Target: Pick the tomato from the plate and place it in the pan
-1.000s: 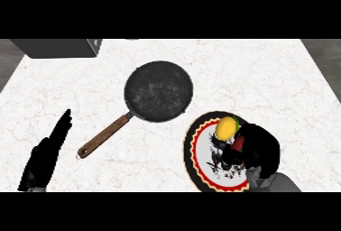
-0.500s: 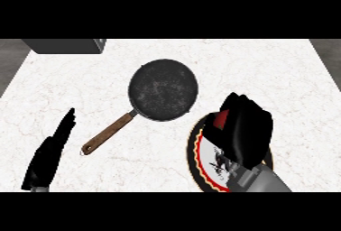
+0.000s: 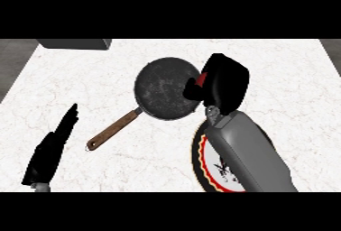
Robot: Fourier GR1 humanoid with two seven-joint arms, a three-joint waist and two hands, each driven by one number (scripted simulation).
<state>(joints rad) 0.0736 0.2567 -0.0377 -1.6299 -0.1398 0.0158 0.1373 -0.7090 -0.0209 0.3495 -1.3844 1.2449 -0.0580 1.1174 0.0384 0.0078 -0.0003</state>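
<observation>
Right hand (image 3: 223,83) carried red tomato (image 3: 202,80) (fingers curled round it) to pan (image 3: 163,88) rim | left hand (image 3: 53,146) flat

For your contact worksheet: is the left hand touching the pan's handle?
Apart. The head view shows bare counter between the left hand and the pan handle's end.

I see a white marbled counter (image 3: 133,162), a dark grey box (image 3: 75,43) at its far-left edge, grey floor (image 3: 12,63) beyond.
</observation>
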